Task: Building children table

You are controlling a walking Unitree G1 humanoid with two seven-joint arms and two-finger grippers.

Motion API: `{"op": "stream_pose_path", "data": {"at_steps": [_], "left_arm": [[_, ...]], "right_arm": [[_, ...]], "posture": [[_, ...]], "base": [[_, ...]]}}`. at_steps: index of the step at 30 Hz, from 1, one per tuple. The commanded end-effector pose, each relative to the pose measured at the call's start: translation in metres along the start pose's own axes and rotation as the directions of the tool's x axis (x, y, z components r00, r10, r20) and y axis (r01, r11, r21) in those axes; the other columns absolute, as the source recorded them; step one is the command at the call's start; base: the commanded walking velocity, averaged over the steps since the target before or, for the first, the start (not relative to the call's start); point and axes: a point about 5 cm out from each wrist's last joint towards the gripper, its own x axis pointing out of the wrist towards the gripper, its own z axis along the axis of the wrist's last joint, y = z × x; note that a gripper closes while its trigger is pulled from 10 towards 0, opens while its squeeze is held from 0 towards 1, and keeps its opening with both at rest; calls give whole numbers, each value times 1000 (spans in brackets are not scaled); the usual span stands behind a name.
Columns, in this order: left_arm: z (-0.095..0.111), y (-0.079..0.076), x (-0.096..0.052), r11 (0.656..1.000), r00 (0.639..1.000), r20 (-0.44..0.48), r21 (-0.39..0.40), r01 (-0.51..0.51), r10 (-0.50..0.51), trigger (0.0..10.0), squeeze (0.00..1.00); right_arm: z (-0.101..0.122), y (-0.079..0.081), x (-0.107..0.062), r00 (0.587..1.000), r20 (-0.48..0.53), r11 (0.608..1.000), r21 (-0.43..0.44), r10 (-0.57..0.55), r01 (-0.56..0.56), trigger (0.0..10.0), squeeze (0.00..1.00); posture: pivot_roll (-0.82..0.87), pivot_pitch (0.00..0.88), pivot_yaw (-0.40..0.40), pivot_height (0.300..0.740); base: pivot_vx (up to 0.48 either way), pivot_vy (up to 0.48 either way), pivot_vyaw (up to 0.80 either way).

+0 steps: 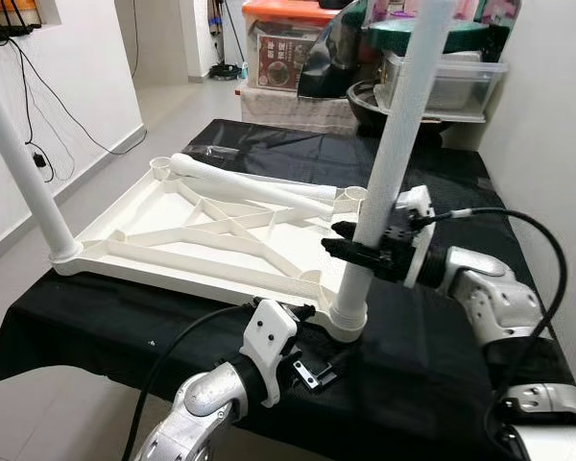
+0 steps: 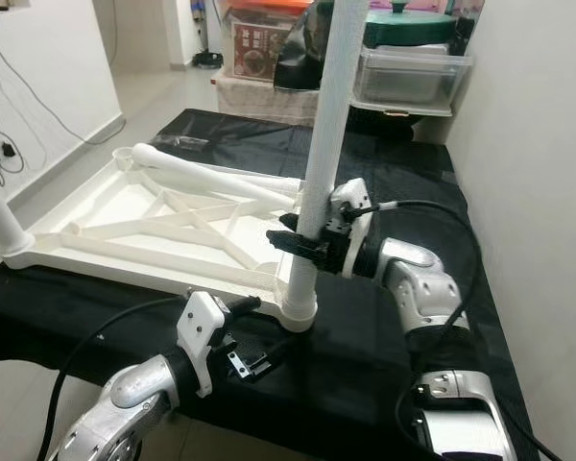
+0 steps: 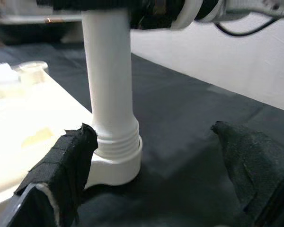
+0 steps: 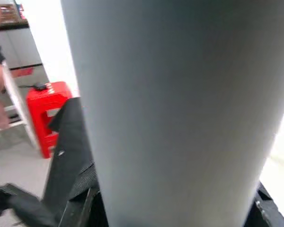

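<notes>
Right end effector [image 1: 357, 252] is clamped on the upright table leg [image 1: 396, 154]; left end effector [image 3: 161, 179] is held wide beside the corner socket [image 1: 346, 322].

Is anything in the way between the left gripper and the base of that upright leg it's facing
Nothing visible. The left gripper, fingers open, faces the upright leg at its socket, with only black cloth between. The right gripper holds the leg higher up.

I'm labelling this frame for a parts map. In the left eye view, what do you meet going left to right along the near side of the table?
Upright leg at the far-left corner → left pincer → leg being fitted → right pincer.
</notes>
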Motion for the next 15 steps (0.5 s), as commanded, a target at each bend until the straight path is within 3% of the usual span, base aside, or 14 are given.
{"op": "stream_pose_path", "data": {"at_steps": [1, 2, 4, 5, 6, 8, 9, 10, 11, 12, 14, 15], "left_arm": [[2, 1, -1, 1000, 1000, 11, 13, -15, 15, 10000, 0], [4, 2, -3, 999, 999, 32, 35, -37, 36, 10000, 0], [4, 2, -3, 999, 999, 32, 35, -37, 36, 10000, 0], [7, 2, -4, 997, 997, 53, 55, -61, 58, 10000, 0], [7, 3, -4, 995, 996, 61, 64, -74, 70, 10000, 0], [7, 3, -4, 995, 996, 61, 64, -74, 70, 10000, 0], [7, 3, -4, 995, 995, 60, 67, -78, 74, 10000, 0], [7, 3, -4, 995, 995, 60, 67, -78, 74, 10000, 0], [6, 4, -3, 995, 996, 53, 65, -75, 72, 10000, 0], [4, 4, -2, 996, 997, 44, 64, -67, 64, 10000, 0], [4, 4, -2, 996, 997, 44, 64, -67, 64, 10000, 0], [4, 3, -1, 996, 998, 39, 66, -60, 57, 10000, 0]], "right_arm": [[-9, 0, 5, 999, -48, 1000, 19, -12, 13, 0, 0], [-13, -5, 6, 991, -45, 992, 6, -124, 125, 0, 0], [-13, -5, 6, 991, -45, 992, 6, -124, 125, 0, 0], [-18, -14, 0, 945, -26, 945, 36, -325, 326, 0, 0], [-22, -20, -10, 850, -21, 847, 77, -526, 526, 0, 0], [-22, -20, -10, 850, -21, 847, 77, -526, 526, 0, 0], [-28, -23, -22, 668, -20, 659, 141, -744, 739, 0, 0], [-28, -23, -22, 668, -20, 659, 141, -744, 739, 0, 0], [-34, -18, -35, 440, -45, 428, 167, -897, 888, 0, 0], [-39, -9, -43, 242, -65, 227, 187, -968, 956, 0, 0], [-39, -9, -43, 242, -65, 227, 187, -968, 956, 0, 0], [-41, 1, -46, 87, -81, 70, 196, -993, 978, 0, 0]], "posture": [[104, 0, -84, 740], [104, 0, -87, 740], [104, 0, -87, 740], [101, 0, -86, 740], [91, 0, -82, 740], [91, 0, -82, 740], [77, 0, -72, 740], [77, 0, -72, 740], [62, 0, -57, 740], [64, 0, -56, 740], [64, 0, -56, 740], [72, 0, -58, 740]], "base": [[0, 0, 0], [0, 0, 0], [0, 0, 0], [0, 0, 0], [0, 0, 0], [0, 0, 0], [0, 0, 0], [0, 0, 0], [0, 0, 0], [0, 0, 0], [0, 0, 0], [0, 0, 0]]}}
